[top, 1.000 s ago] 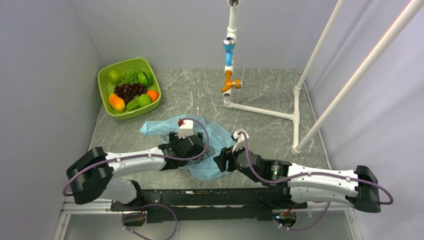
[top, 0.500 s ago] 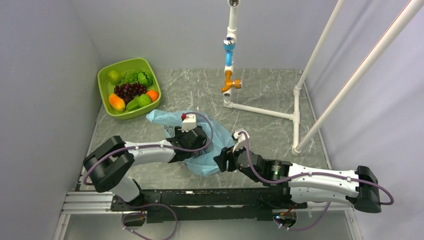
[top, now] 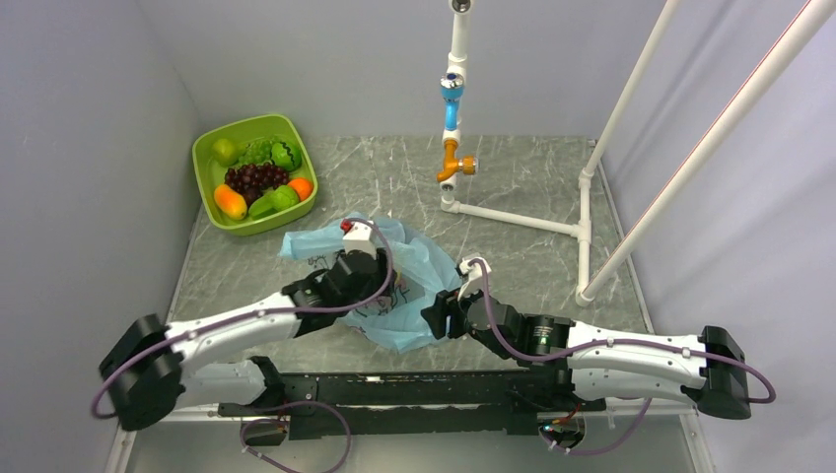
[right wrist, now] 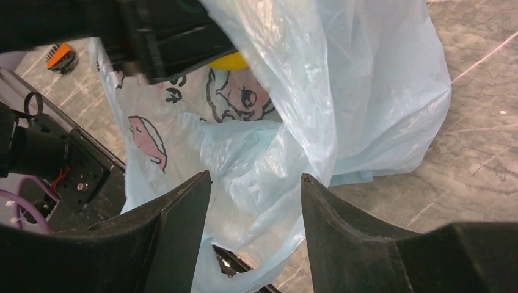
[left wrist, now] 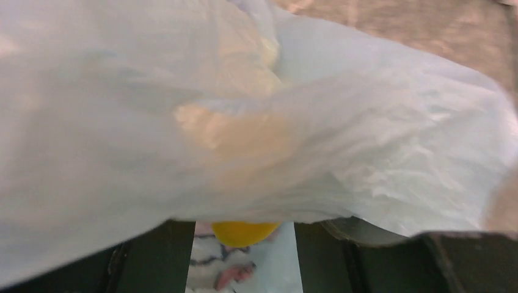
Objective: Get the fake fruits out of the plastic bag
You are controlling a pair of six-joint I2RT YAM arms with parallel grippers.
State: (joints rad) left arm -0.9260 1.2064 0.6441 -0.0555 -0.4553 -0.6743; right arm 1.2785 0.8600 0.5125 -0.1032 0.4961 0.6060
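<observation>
Where the marble-patterned table (top: 513,177) meets the arms, the plastic bag (top: 419,261) lies crumpled between the two of them, its pale blue film heaped up and its cartoon face turned toward the right wrist camera. The left gripper (left wrist: 243,262) is pushed down into the bag from the left side, and film drapes over most of its own camera's view. Below that film, a yellow fruit (left wrist: 244,232) sits in the gap between the two dark fingers. The drape hides the fingers' tips, so I cannot tell whether they are apart or pressing on the fruit. From the right wrist view the same yellow fruit (right wrist: 229,61) peeks out under the left gripper's dark body, inside the bag.

The right gripper (right wrist: 253,180) is at the bag's near right edge. Its jaws are spread wide, with loose folds of film lying in the gap between them.

Well apart from the bag, a lime-green tub (top: 254,131) stands in the far left corner of the table. It holds several fake fruits (top: 230,202) around a dark grape bunch (top: 256,177).
</observation>
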